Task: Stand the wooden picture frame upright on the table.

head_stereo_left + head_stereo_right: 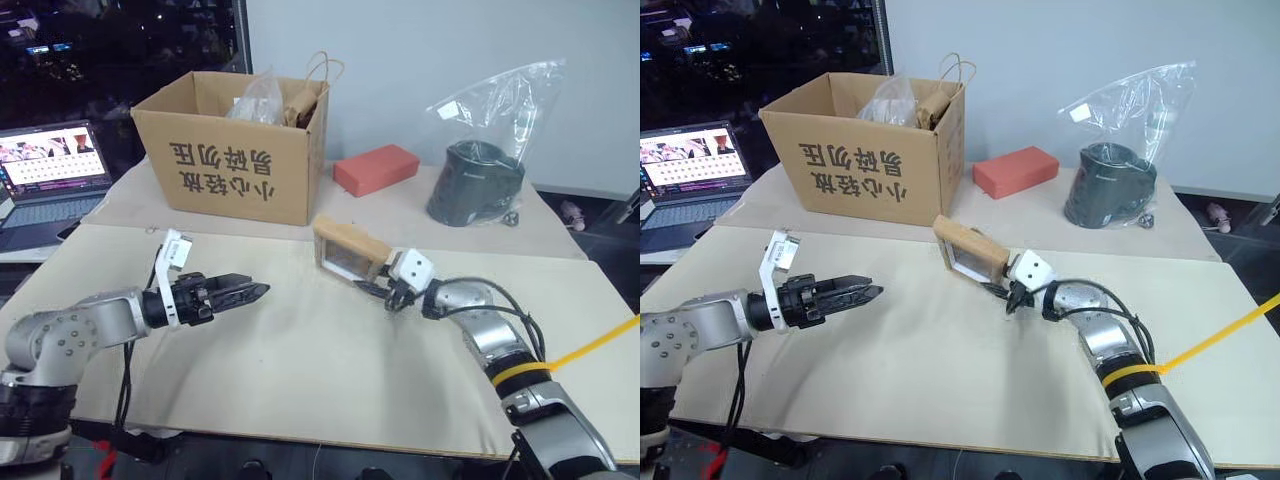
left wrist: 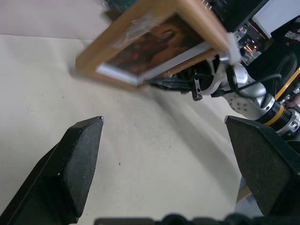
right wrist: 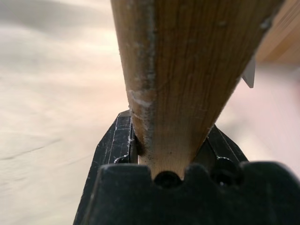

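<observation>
Cardboard box (image 1: 232,150) at eleven o'clock, open-topped, dark characters printed on its side; clear plastic and a paper bag (image 1: 305,95) (looped handles up) poke out. Red brick-like block (image 1: 375,168) near twelve. Dark round container in a clear bag (image 1: 478,180) at one. Open laptop (image 1: 50,180) at nine, screen lit.

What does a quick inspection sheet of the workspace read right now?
Surface: pale table, bare near the arms.
Job's things: wooden picture frame held tilted, not yet standing.
Clutter: cardboard box, red block, bagged dark object at the far side.
Grippers: left gripper jaws open, holding nothing; right gripper jaws shut on the frame's edge.
Cables: yellow cable beside the right arm.
Surroundings: laptop at far left.
</observation>
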